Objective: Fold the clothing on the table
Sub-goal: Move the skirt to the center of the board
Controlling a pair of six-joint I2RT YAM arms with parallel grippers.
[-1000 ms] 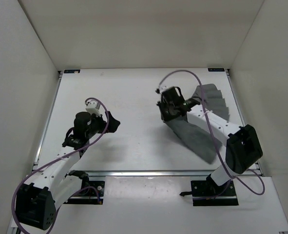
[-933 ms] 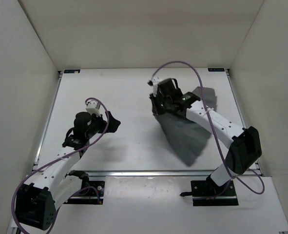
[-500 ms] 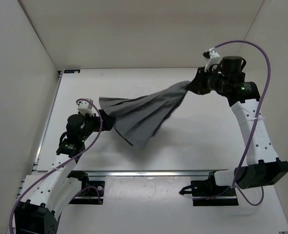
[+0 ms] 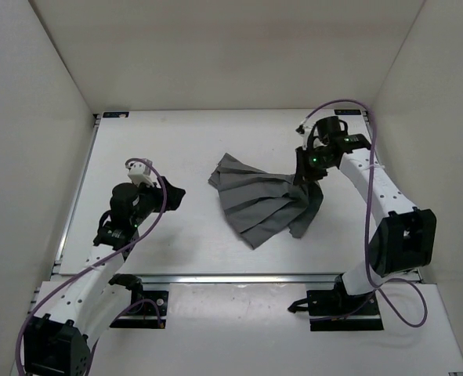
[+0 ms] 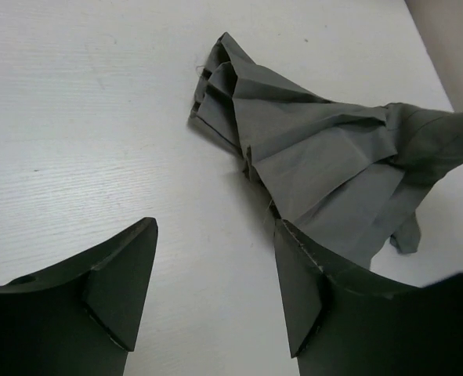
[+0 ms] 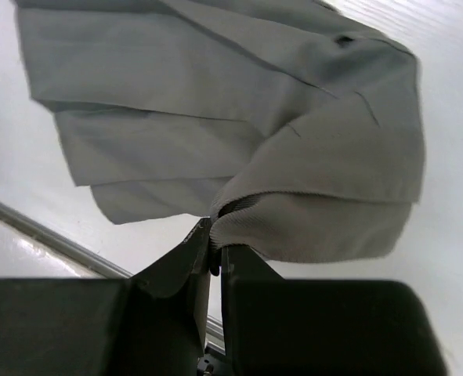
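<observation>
The clothing [image 4: 262, 202], a dark grey pleated skirt, lies bunched on the white table [image 4: 192, 141], its pleats fanning toward the left. My right gripper [image 4: 308, 174] is shut on the skirt's right end, lifting it a little. In the right wrist view the ribbed waistband edge [image 6: 294, 223] is pinched between the fingers of my right gripper [image 6: 217, 251]. My left gripper [image 4: 176, 194] is open, left of the skirt and apart from it. In the left wrist view bare table lies in the gap of my left gripper [image 5: 215, 290], and the skirt [image 5: 317, 157] lies ahead to the right.
Thin metal rails [image 4: 239, 276] run along the table's near edge and its sides. White walls enclose the table on three sides. A purple cable [image 4: 372, 149] loops over the right arm.
The right gripper has carried the skirt from a wide stretch across the table back down to the middle right. The left gripper was wide open and has begun to close.
</observation>
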